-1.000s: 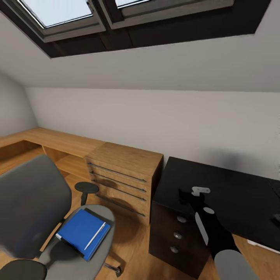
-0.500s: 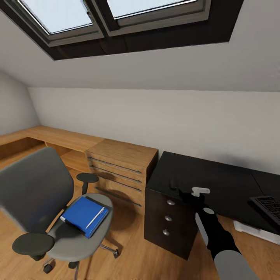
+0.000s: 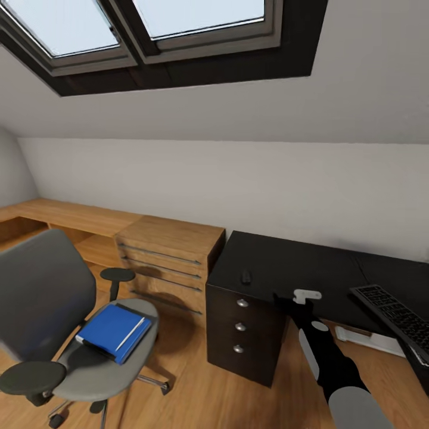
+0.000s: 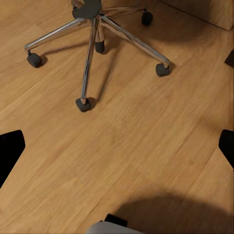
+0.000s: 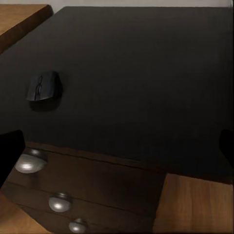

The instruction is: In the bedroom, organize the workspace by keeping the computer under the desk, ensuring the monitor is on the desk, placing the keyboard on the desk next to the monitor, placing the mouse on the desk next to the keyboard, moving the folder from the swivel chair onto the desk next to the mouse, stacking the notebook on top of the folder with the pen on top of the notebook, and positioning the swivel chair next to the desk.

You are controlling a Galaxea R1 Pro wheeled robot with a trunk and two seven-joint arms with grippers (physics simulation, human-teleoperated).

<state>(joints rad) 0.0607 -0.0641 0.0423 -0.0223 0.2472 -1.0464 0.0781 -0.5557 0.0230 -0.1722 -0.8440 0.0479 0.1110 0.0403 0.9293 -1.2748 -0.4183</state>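
The swivel chair point(image 3: 56, 333) stands at the left on the wooden floor. On its grey seat lies the blue folder point(image 3: 107, 329) with the pale pen point(image 3: 132, 333) across it. The black desk point(image 3: 298, 265) with its three-knob drawer unit point(image 3: 240, 326) is to the right. The small black mouse point(image 3: 246, 276) point(image 5: 44, 87) rests near the desk's left front corner. The keyboard point(image 3: 394, 317) lies at the far right. My right gripper point(image 3: 286, 301) point(image 5: 117, 146) hovers open in front of the desk edge. My left gripper point(image 4: 117, 148) is open above bare floor near the chair's chrome base point(image 4: 92, 34). The notebook, monitor and computer are out of view.
A light wooden chest of drawers point(image 3: 170, 256) stands between chair and desk, joined to a low wooden shelf point(image 3: 59, 214) along the wall. A pale flat object point(image 3: 363, 341) lies on the floor under the desk. The sloped ceiling holds skylights point(image 3: 196, 18).
The whole view has shifted: the camera moved back and to the right, bringing the mouse and more of the keyboard into sight. The right arm keeps its pose in the picture.
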